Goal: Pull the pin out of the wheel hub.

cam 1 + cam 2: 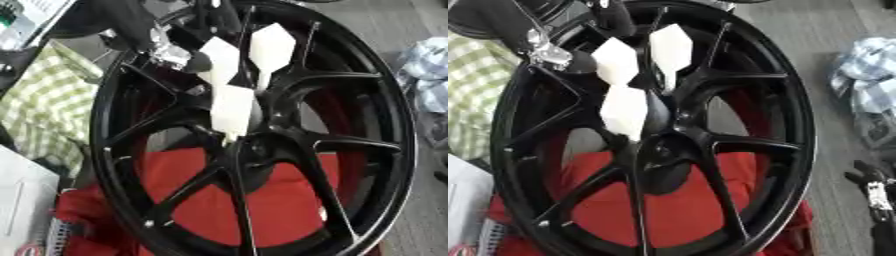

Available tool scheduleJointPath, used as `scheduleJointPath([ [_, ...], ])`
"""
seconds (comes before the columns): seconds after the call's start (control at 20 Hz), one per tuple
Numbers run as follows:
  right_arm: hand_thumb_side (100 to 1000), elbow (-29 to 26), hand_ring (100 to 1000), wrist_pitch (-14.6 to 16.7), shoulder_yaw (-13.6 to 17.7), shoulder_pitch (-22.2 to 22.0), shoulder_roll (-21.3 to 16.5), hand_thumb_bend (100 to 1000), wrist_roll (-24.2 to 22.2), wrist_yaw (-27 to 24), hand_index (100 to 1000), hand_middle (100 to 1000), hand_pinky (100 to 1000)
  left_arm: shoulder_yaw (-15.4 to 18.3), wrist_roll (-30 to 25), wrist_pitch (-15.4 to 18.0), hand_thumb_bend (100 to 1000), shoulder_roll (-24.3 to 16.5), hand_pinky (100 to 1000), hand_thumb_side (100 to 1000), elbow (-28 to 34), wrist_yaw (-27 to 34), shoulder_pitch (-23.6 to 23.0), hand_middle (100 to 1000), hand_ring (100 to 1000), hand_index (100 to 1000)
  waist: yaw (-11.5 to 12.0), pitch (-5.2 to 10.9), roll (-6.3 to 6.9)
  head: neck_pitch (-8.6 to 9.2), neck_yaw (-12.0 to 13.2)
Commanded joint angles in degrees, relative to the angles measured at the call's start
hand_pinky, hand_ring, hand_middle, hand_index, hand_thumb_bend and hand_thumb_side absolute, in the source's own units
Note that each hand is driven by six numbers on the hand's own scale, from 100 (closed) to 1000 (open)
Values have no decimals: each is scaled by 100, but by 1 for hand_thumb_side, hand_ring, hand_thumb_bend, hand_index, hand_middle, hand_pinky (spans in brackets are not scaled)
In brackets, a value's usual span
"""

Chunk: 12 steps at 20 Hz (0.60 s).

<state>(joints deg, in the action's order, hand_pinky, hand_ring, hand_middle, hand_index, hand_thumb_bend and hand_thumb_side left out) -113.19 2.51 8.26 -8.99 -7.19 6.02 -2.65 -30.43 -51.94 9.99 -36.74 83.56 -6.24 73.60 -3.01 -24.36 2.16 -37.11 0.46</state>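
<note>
Wheel fills both views, black, spoked, tilted, lying over a red cloth; its hub sits at the middle where the spokes meet. Left hand reaches down from the upper left, its white-tipped fingers straight and spread, the lowest one touching the hub; whether they pinch the pin I cannot tell, and the pin itself is not made out. Right hand shows at the lower right edge; its fingers cannot be judged.
</note>
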Motion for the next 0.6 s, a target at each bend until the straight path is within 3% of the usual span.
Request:
scheduleJointPath([
  [0.05,737,-140,821,-29,-9,33,-1,100,16,36,801,829,1000,-27,-2,89,320,-66,824,636,-3,-86,84,822,882,914,2,79,-16,90,21],
  [0.3,743,-140,821,-46,-29,66,25,100,7,53,800,828,1000,-52,-2,136,332,-20,825,631,-117,-268,64,824,883,918,-13,40,-18,111,45],
  [0.6,765,-140,821,-89,-31,77,79,100,31,81,800,828,1000,-62,-2,301,252,9,796,619,-214,-387,33,760,843,900,-27,15,-21,125,50],
])
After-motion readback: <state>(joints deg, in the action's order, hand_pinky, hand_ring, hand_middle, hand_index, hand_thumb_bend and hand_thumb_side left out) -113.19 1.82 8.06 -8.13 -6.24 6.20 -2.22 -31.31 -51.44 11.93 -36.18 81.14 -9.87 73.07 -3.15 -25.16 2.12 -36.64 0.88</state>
